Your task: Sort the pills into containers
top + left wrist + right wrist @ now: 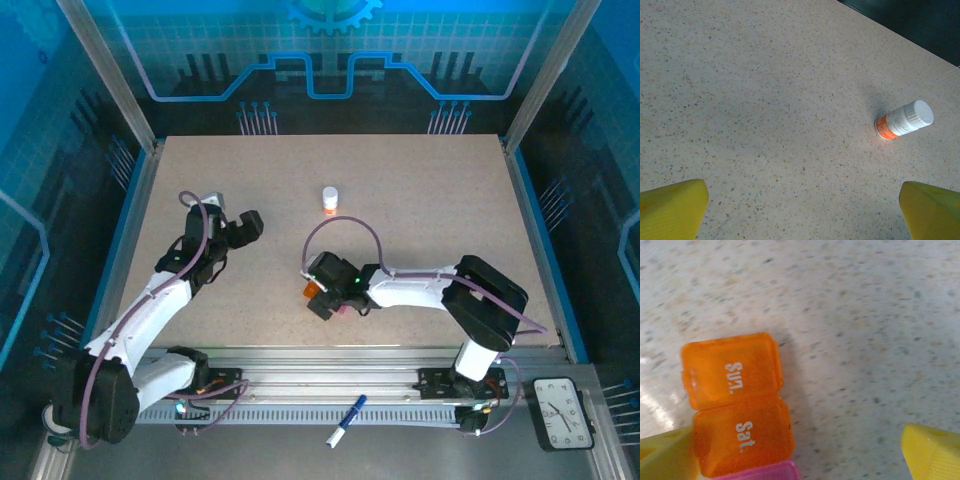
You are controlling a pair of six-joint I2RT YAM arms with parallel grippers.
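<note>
Hovering low over the containers [737, 405], the right gripper [320, 295] has its yellow fingers [932, 452] spread wide, gripping nothing. One finger sits just beside the "Sat" cell, at its 8 o'clock. The strip lies on the table [420, 190], at 6 o'clock from the white-capped bottle [330, 199]. Orange "Sun." and "Sat" lids are shut, with a pink cell adjoining; contents cannot be told. Left gripper [800, 212] wide apart, empty, at the bottle's 8 o'clock.

containers [737, 405] cut off at bottom edge.
</note>
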